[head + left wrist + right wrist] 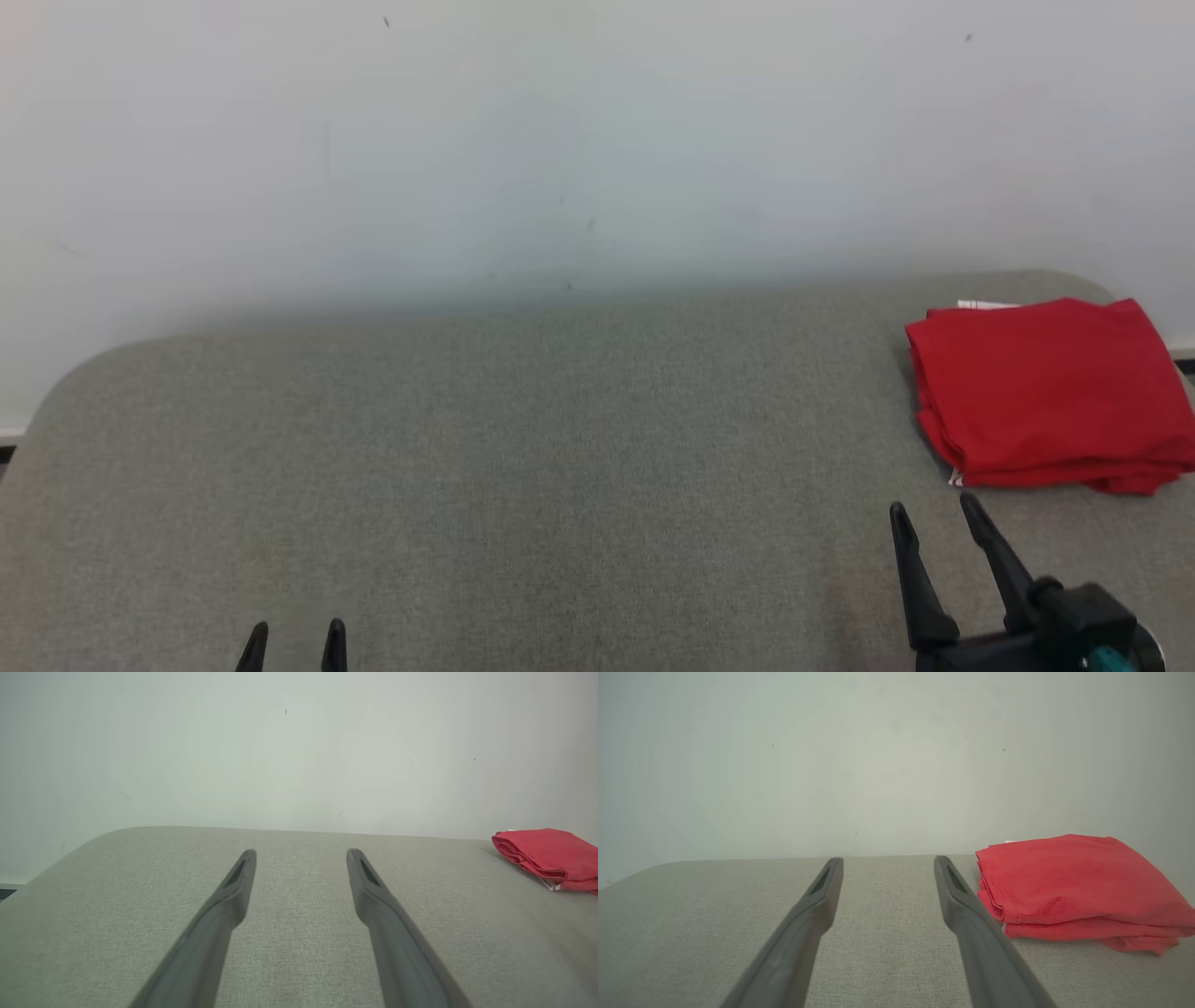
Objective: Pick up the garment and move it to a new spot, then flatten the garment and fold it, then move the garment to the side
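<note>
Fingers of the left gripper and right gripper are spread wide, grasping nothing. The garment, red and folded, lies on the bench just beyond and to the right of the right fingers, untouched (seemingly already set aside). Best practice: draw back clear of it, snagging no layer. Count: one garment, two grippers, four fingers.

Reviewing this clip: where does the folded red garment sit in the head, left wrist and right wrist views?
Head view: red garment at the right edge, mid-height, on the far right corner of the grey table.
Left wrist view: red garment at the far right edge, mid-height, partly cut off.
Right wrist view: red garment right of centre, mid-height.
Shared landmark: the grey table's rounded far edge against the pale wall.
</note>
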